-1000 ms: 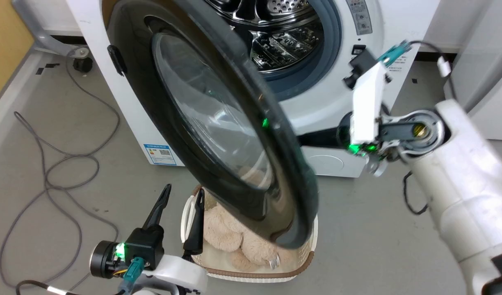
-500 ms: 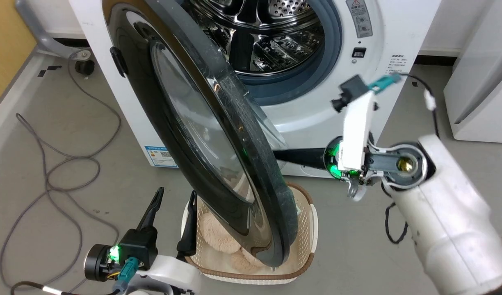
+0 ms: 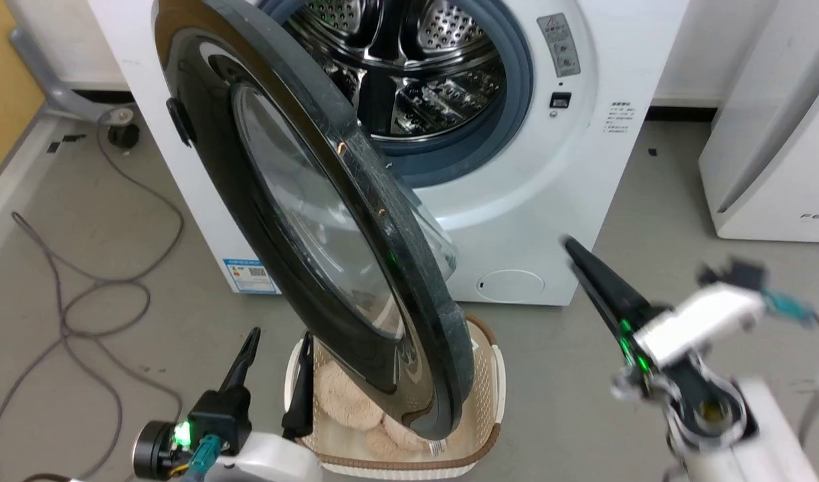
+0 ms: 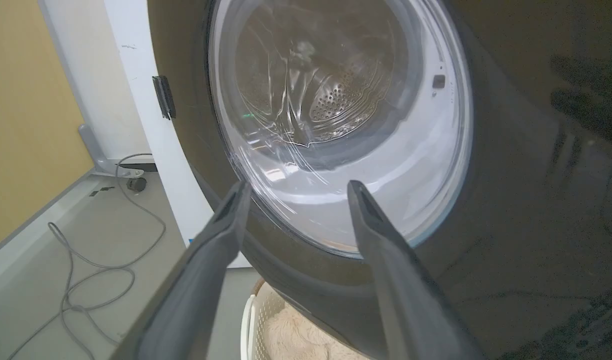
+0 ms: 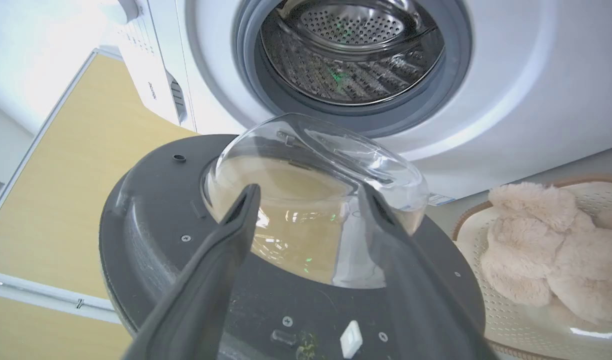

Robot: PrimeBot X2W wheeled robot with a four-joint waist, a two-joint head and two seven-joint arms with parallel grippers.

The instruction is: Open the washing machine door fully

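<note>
The washing machine door (image 3: 296,221) stands swung out from the white washing machine (image 3: 583,154), its rim turned towards me and its lower edge over a basket. My left gripper (image 3: 280,335) is open at the lower left, fingers pointing at the door's glossy front (image 4: 511,200), apart from it. My right gripper (image 3: 573,248) is blurred at the lower right, off the door. In the right wrist view that gripper (image 5: 308,189) is open, facing the door's matte back (image 5: 151,240) and its glass bowl (image 5: 316,165). The steel drum (image 3: 409,73) lies exposed.
A white basket (image 3: 493,375) holding a beige plush toy (image 5: 536,240) sits on the floor under the door. Grey cables (image 3: 81,294) loop across the floor at left. A white FEELBIRD appliance (image 3: 771,134) stands at right. Low on the machine are a blue label (image 3: 249,274) and a round cap (image 3: 513,284).
My right gripper has come away from behind the door and dropped to the lower right. The door has swung slightly wider. The head view has shifted.
</note>
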